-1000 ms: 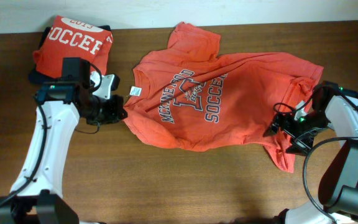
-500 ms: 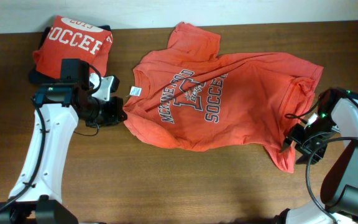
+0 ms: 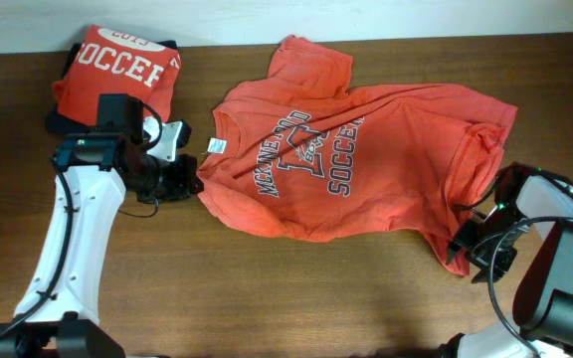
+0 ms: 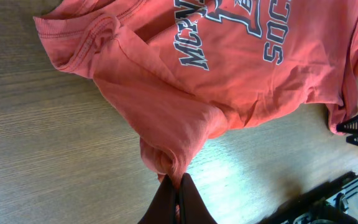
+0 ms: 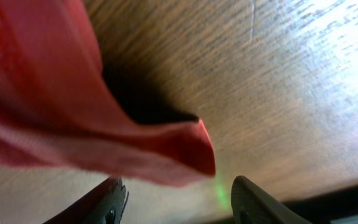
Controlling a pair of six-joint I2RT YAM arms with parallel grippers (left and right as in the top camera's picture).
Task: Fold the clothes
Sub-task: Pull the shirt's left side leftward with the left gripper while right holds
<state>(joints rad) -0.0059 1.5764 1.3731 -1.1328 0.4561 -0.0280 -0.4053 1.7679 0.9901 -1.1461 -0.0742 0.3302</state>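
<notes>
An orange-red T-shirt [image 3: 366, 169] lies spread chest-up across the middle of the table, "SOCCER" lettering showing and a white neck tag [image 3: 215, 146] at its left end. My left gripper [image 3: 195, 183] is shut on a bunched fold of the shirt's left edge; in the left wrist view the fabric [image 4: 229, 68] runs into the closed fingertips [image 4: 178, 186]. My right gripper [image 3: 463, 249] sits at the shirt's front right corner. Its jaws stand apart in the right wrist view, gripper [image 5: 179, 199], with the cloth corner [image 5: 166, 149] just ahead of them, not pinched.
A second orange-red "SOCCER" shirt [image 3: 117, 65] lies folded at the back left, behind my left arm. Bare wooden table [image 3: 267, 288] stretches along the front. The table's back edge meets a white wall [image 3: 416, 15].
My right gripper has moved from beside the shirt's right edge toward the front, down to the shirt's front right corner. The left gripper stays shut on the shirt, almost still.
</notes>
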